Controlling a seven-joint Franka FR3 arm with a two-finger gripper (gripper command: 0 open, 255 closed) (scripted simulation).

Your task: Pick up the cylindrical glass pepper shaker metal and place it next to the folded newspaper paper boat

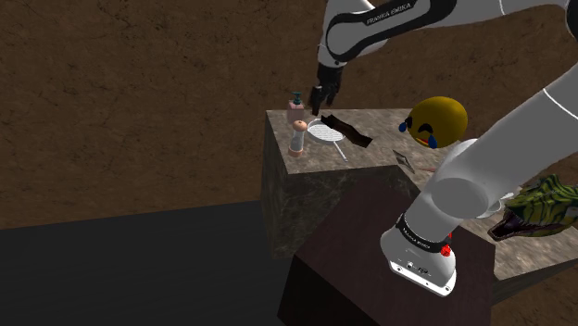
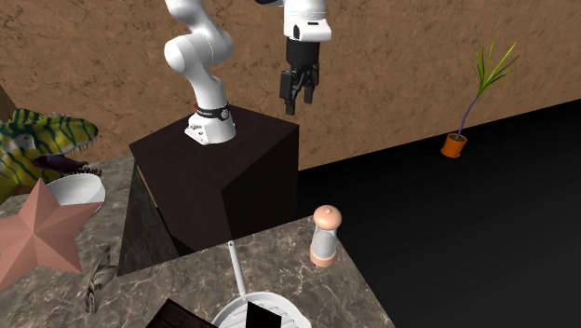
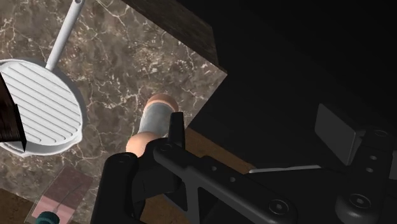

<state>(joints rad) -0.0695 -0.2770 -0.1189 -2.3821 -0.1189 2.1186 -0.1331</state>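
The pepper shaker stands upright near the white ribbed pan, at the marble table's corner. The gripper hangs well above the tabletop, clear of the shaker, wide open and holding nothing.

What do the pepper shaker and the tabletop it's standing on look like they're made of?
The pepper shaker: peach-coloured matte cap and foot, perhaps wood or plastic, around a pale grey middle that may be glass. The tabletop: brown stone, likely marble, judging by its white veins and mottling.
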